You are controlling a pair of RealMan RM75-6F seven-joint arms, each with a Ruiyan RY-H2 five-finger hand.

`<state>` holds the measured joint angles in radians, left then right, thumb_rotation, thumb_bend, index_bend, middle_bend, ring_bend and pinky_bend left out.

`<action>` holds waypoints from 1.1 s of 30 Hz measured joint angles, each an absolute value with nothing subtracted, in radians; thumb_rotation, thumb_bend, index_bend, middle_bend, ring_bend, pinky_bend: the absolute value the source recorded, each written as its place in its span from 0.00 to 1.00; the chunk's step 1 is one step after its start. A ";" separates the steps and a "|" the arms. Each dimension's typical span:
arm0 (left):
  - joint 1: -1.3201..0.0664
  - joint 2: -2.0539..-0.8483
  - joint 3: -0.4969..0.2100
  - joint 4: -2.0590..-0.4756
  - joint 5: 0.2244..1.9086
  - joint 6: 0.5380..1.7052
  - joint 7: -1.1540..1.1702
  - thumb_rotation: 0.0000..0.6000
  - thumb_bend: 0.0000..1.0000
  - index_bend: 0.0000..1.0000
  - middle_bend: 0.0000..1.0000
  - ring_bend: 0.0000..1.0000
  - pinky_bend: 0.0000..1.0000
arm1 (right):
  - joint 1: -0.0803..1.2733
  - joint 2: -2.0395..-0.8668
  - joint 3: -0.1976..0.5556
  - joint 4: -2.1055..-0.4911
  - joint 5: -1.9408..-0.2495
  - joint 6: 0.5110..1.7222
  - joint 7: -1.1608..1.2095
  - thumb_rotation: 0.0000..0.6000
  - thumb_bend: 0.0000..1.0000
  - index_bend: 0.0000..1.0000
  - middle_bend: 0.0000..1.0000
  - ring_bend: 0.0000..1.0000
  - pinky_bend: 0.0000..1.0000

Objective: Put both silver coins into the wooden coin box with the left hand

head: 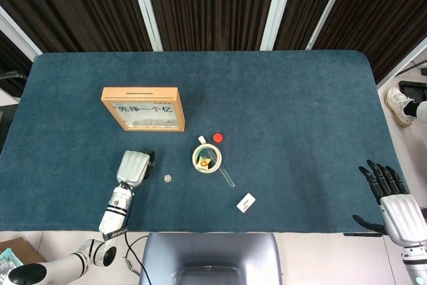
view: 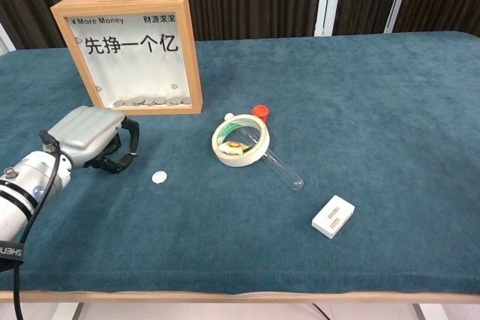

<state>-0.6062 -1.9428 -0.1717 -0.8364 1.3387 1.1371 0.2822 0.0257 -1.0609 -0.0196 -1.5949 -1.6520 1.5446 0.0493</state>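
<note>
Here the left hand (view: 94, 138) is sitting low over the surface (view: 375, 110), fingers (view: 124, 157) curling inward; whether they are pinching anything, cannot tell. One silver coin (view: 158, 177) is lying flat just to that hand's right, a round disc with no long axis. The right hand (head: 393, 198) is hanging open, well away. Farther back, the wooden coin box (view: 133, 52) is standing upright, slot (head: 139, 93) running left-right along its top.

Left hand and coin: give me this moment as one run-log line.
left hand: fingers curled, beside coin, not touching | silver coin: flat on cloth | wooden coin box: upright, coins inside | right hand: idle at table edge
</note>
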 measured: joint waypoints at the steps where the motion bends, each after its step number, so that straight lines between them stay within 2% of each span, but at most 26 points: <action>1: -0.606 -1.943 -0.172 -0.835 1.339 1.138 0.281 1.00 0.41 0.59 1.00 1.00 1.00 | 0.026 -1.061 -0.020 -1.595 -1.652 1.545 0.049 1.00 0.10 0.00 0.00 0.00 0.02; 8: -0.609 -1.949 -0.172 -0.825 1.341 1.140 0.272 1.00 0.45 0.64 1.00 1.00 1.00 | 0.025 -1.059 -0.020 -1.595 -1.652 1.545 0.053 1.00 0.10 0.00 0.00 0.00 0.02; 15: -0.609 -1.948 -0.174 -0.826 1.349 1.153 0.244 1.00 0.48 0.66 1.00 1.00 1.00 | 0.025 -1.059 -0.020 -1.596 -1.651 1.544 0.050 1.00 0.10 0.00 0.00 0.00 0.02; 25: -0.610 -1.863 -0.212 -0.953 1.359 1.207 0.210 1.00 0.51 0.68 1.00 1.00 1.00 | 0.027 -1.058 -0.020 -1.595 -1.650 1.541 0.054 1.00 0.10 0.00 0.00 0.00 0.02; 29: -0.611 -1.786 -0.263 -1.081 1.325 1.202 0.201 1.00 0.50 0.67 1.00 1.00 1.00 | 0.033 -1.059 -0.016 -1.595 -1.640 1.526 0.056 1.00 0.10 0.00 0.00 0.00 0.02; 33: -0.614 -1.626 -0.339 -1.350 1.227 1.170 0.264 1.00 0.49 0.67 1.00 1.00 1.00 | 0.044 -1.061 -0.010 -1.599 -1.629 1.508 0.057 1.00 0.10 0.00 0.00 0.00 0.02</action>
<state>-0.6141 -1.6260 -0.3392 -1.3499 1.2269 1.1701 0.2641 0.0440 -1.0605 -0.0104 -1.5985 -1.6289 1.5076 0.0568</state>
